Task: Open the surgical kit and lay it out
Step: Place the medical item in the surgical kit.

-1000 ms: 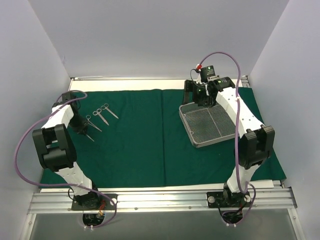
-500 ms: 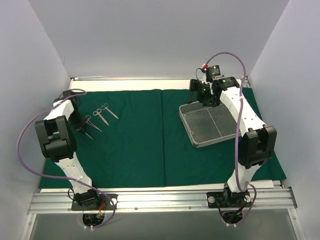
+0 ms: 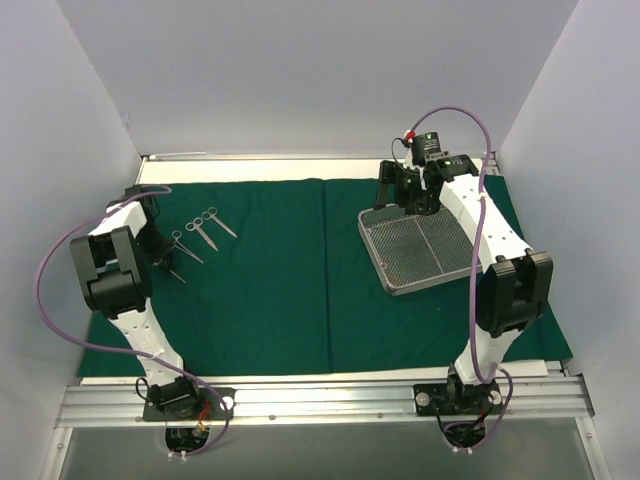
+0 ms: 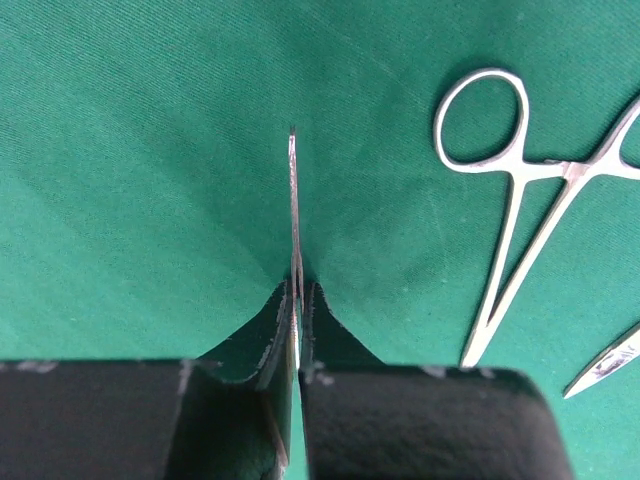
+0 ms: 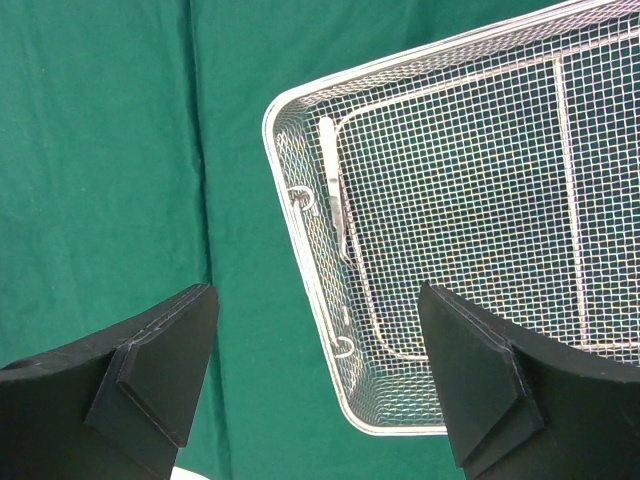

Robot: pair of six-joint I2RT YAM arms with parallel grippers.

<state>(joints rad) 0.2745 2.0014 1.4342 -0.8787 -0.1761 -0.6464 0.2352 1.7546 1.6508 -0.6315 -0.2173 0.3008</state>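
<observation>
The dark green drape [image 3: 270, 290] lies spread over the table. My left gripper [image 3: 163, 260] [image 4: 298, 292] is low at the drape's left side, shut on thin steel tweezers [image 4: 293, 205] seen edge-on, their tip pointing away from the fingers. Ring-handled forceps [image 4: 505, 215] lie just to its right, among three instruments [image 3: 203, 230] in a row. The wire-mesh tray [image 3: 385, 275] [image 5: 300, 250] sits at the right. My right gripper [image 3: 403, 190] [image 5: 320, 385] hangs open above the tray's far left corner, where one small steel instrument [image 5: 333, 200] lies against the wall.
White walls close in on both sides and the back. The tray [image 3: 385, 275] sits skewed on the drape. A crease [image 3: 327, 270] runs down the drape's middle. Bare white table [image 3: 260, 168] shows behind the drape's far edge.
The left arm's elbow has swung toward the back wall while its gripper stays by the instruments. The right wrist has shifted slightly right over the tray's far edge.
</observation>
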